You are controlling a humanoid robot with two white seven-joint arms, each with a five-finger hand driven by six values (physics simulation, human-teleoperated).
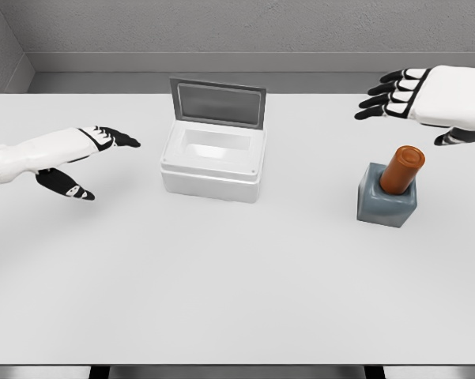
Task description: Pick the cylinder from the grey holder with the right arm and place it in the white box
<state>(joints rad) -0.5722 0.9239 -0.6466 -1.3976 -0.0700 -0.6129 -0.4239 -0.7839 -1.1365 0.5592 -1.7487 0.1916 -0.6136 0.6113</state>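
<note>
Head view: right hand [415,99], upper right, fingers spread, empty. Orange cylinder [402,169] stands tilted in grey holder [386,204], right of the lidded-open white box [213,166]. Risk: descending fingers may clip the cylinder top, tipping the holder. Left hand [79,154] open, idle at left.

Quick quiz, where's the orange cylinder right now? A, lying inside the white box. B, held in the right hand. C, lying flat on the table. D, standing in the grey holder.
D: the orange cylinder stands tilted in the grey holder, while the right hand hovers open above it and the white box holds nothing visible.
</note>
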